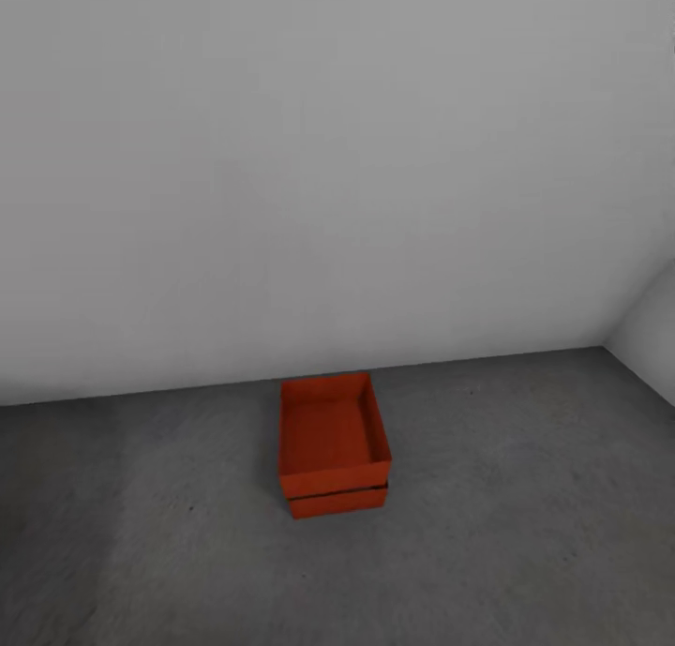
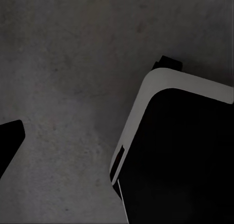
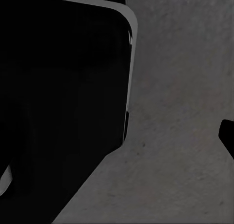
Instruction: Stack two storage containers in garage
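End effector state on either arm: cannot tell; both wrist views are looking down at the floor (image 2: 63, 63) beside the robot's base (image 2: 185, 155), suggesting the arms are hanging low. Two storage containers (image 1: 334, 444) are sitting stacked near the wall (image 1: 328, 158). Risk: upper bin looks slightly offset; a bump could topple it.

Two orange-red storage containers: the upper container (image 1: 333, 430) shows a darker shaded interior, and the lower container (image 1: 339, 502) appears as an orange-red band beneath a thin dark line. The floor (image 1: 525, 533) is dark grey, faintly mottled concrete. The wall (image 1: 309, 158) is plain white-grey. The robot's base (image 2: 185, 155) is black, edged in white.
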You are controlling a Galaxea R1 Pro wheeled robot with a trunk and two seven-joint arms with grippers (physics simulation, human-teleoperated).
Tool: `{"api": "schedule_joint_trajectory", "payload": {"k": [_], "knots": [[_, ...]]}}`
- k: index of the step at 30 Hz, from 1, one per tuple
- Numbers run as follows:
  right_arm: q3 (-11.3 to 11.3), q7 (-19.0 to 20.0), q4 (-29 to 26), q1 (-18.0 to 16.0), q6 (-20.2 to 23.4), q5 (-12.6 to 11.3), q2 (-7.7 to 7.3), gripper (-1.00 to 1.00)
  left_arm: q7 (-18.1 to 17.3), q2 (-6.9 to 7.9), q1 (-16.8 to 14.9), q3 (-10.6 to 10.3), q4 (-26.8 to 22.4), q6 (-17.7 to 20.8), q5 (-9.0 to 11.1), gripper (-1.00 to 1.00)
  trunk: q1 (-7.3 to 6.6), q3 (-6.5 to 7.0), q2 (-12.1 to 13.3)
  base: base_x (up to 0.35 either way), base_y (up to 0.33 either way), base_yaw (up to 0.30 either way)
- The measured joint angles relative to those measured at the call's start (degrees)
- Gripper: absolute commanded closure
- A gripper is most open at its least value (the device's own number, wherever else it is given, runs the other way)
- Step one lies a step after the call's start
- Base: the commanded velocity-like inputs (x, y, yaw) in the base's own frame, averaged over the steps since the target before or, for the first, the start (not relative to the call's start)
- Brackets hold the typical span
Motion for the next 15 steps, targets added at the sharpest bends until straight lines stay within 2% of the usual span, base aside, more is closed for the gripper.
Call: {"api": "schedule_joint_trajectory", "payload": {"k": [14, 15], "knots": [[-0.20, -0.04, 0.01, -0.02, -0.01, -0.54, -0.10, -1.00, -0.15, -0.38, 0.12, 0.29, 0.20, 0.47, 0.66, -1.00, 0.00, 1.28, 0.00, 0.000, 0.000, 0.000], [-0.18, -0.03, 0.01, -0.01, -0.01, -0.44, -0.10, -1.00, -0.16, -1.09, 2.27, 0.36, 0.35, 0.76, 0.94, -1.00, 0.00, 1.37, 0.00, 0.000, 0.000, 0.000]]}}
